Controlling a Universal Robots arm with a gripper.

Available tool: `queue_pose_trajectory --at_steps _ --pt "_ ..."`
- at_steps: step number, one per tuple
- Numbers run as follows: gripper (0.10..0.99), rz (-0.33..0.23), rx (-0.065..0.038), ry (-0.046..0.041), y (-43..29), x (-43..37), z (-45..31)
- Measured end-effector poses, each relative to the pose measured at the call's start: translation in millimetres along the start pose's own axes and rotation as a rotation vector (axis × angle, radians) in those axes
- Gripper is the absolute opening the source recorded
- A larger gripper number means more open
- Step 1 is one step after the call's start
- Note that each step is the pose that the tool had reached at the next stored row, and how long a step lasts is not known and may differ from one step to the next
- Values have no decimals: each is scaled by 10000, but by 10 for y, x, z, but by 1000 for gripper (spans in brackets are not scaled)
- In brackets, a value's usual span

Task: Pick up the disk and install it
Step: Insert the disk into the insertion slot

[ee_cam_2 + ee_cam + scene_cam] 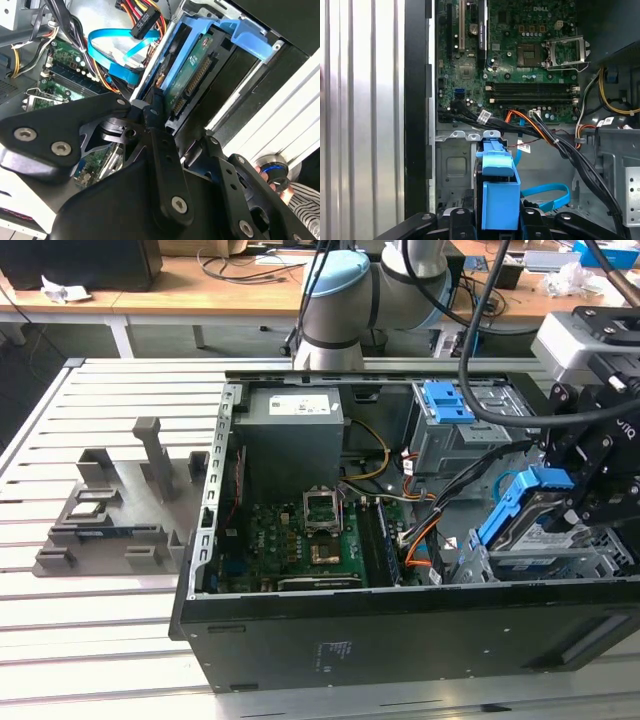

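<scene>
The disk (530, 512), a silver drive in blue plastic rails, hangs tilted over the grey drive cage (545, 562) at the exterior view's right end of the open computer case. My gripper (585, 495) is shut on it from above. In the first wrist view the disk's blue rail (497, 192) stands on edge between my two black fingers (532, 220), pointing into the case. In the second wrist view the disk (192, 75) shows its green circuit board and connector, with my gripper (182, 125) closed on its near end. The disk's label side is visible in the exterior view.
The black case (400, 640) lies open on a slatted white table (100, 640), with the motherboard (300, 550), a grey power supply (295, 430), a bare blue bracket (448, 400) and loose cables (555, 145) beside the cage. A grey fixture (110, 510) sits on the table. A hand (280, 175) is nearby.
</scene>
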State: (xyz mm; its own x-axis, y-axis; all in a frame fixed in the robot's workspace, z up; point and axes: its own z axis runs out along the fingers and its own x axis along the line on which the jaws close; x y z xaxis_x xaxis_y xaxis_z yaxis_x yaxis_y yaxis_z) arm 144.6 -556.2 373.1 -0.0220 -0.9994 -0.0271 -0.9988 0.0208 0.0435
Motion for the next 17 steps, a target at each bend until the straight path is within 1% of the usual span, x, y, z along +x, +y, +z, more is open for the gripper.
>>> queue_pose_trajectory --at_steps 2,7,9,11,12,17 --pt "365 -2 -1 -21 1 -11 11" --pt "365 -5 -1 -23 2 -49 14" --pt "365 -7 -1 -42 2 -66 19" --pt "373 -6 -1 -28 2 -78 17" --pt "439 -6 -1 -29 2 -86 17" --pt "439 -4 -1 -27 4 -120 17"
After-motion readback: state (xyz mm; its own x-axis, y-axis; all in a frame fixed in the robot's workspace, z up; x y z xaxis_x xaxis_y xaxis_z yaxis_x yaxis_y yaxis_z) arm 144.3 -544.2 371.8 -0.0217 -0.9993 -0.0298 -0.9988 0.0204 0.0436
